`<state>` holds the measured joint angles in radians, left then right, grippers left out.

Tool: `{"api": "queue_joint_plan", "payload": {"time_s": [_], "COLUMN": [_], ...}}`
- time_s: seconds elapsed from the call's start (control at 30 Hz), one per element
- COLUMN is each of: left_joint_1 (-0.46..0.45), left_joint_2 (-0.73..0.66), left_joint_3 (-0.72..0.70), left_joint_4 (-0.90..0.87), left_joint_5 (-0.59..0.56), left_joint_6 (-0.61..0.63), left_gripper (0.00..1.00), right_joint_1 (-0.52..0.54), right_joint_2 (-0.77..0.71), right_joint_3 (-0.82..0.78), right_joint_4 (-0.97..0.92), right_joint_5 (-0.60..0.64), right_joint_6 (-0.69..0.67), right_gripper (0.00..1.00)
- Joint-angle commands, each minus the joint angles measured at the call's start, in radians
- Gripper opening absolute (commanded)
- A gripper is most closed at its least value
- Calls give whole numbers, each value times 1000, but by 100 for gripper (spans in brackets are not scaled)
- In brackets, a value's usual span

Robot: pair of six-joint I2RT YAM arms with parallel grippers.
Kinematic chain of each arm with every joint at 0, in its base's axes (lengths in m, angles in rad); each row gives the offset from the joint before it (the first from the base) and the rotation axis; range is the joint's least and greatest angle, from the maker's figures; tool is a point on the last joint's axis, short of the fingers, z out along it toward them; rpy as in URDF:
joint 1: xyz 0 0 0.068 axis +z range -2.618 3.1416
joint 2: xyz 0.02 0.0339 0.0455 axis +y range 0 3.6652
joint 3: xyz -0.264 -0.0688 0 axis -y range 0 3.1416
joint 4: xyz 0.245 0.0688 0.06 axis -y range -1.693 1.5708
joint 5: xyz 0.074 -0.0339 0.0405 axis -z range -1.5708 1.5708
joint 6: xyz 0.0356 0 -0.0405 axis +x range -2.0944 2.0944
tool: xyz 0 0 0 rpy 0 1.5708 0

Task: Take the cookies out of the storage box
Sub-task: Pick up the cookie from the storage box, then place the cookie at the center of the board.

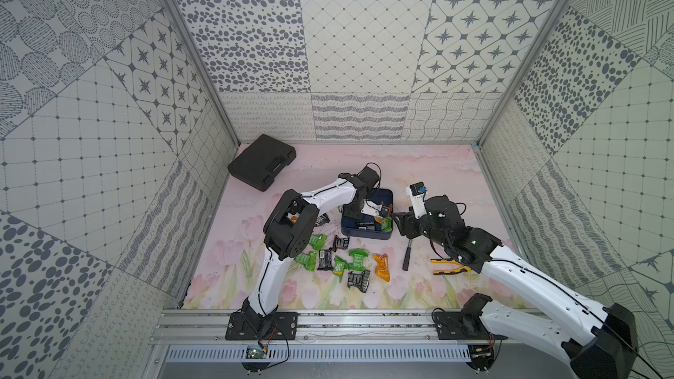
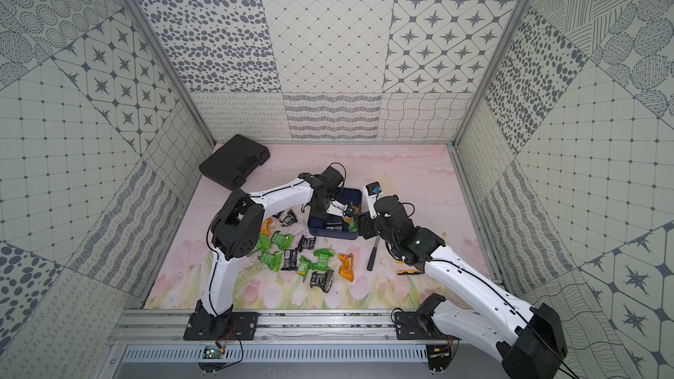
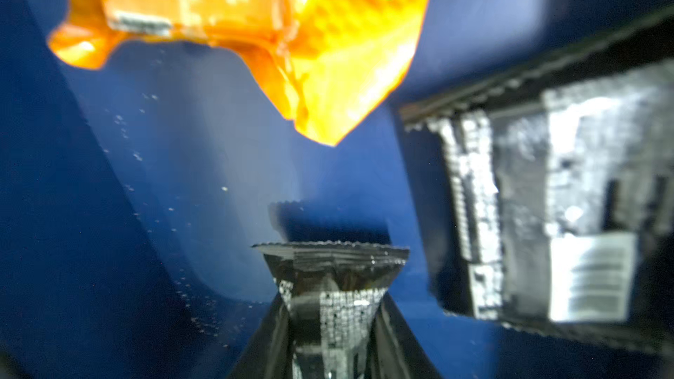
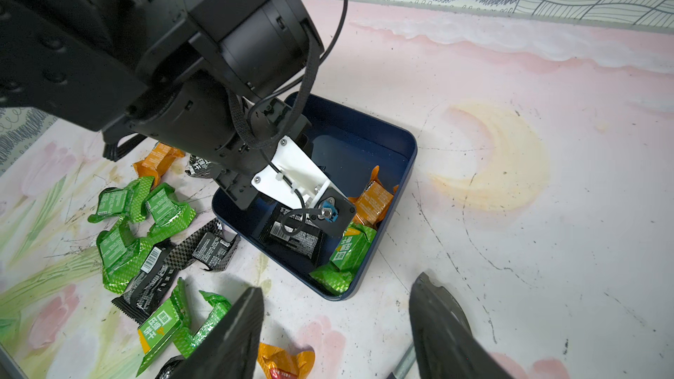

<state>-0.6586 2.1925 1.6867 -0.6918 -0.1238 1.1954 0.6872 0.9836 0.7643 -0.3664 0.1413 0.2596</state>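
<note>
The navy storage box (image 1: 366,236) sits mid-table. My left gripper (image 3: 333,308) reaches down into it, shut on the crimped end of a black cookie packet (image 3: 332,271). In the box I also see an orange packet (image 4: 374,202), a green one (image 4: 350,249) and another black one (image 4: 295,238). Several green, black and orange cookies (image 1: 339,260) lie on the mat in front of the box. Beside the box's near right corner, my right gripper (image 4: 339,286) hovers open, holding nothing.
A black moulded case (image 1: 260,165) lies at the back left. A hammer (image 1: 406,253) and yellow-black pliers (image 1: 450,266) lie right of the cookie pile, under my right arm. Patterned walls close in three sides.
</note>
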Motion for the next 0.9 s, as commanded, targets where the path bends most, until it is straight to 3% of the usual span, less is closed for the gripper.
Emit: {"api": "queue_joint_plan", "payload": {"time_s": [0.0, 0.23, 0.47, 0.63, 0.73, 0.87], "left_joint_1": [-12, -23, -6, 96, 204, 358], "left_joint_2": [-4, -122, -347, -562, -701, -842], "left_joint_3": [-15, -26, -163, -335, -462, -608], "left_joint_4": [61, 32, 62, 83, 83, 59], "left_joint_5": [-10, 61, 98, 148, 244, 325], "left_joint_6": [-33, -218, -530, -831, -983, -1070], "left_gripper": [28, 25, 25, 25, 26, 25], "right_joint_1": [-5, -5, -5, -5, -5, -5], "right_joint_2": [-32, -70, -63, -38, -20, 2], "right_joint_3": [-3, -19, -13, -17, -15, -18], "right_joint_4": [13, 12, 17, 30, 40, 56], "right_joint_5": [12, 27, 11, 6, -2, -6], "right_joint_6": [10, 17, 14, 22, 33, 46], "right_gripper": [68, 68, 68, 68, 68, 67]}}
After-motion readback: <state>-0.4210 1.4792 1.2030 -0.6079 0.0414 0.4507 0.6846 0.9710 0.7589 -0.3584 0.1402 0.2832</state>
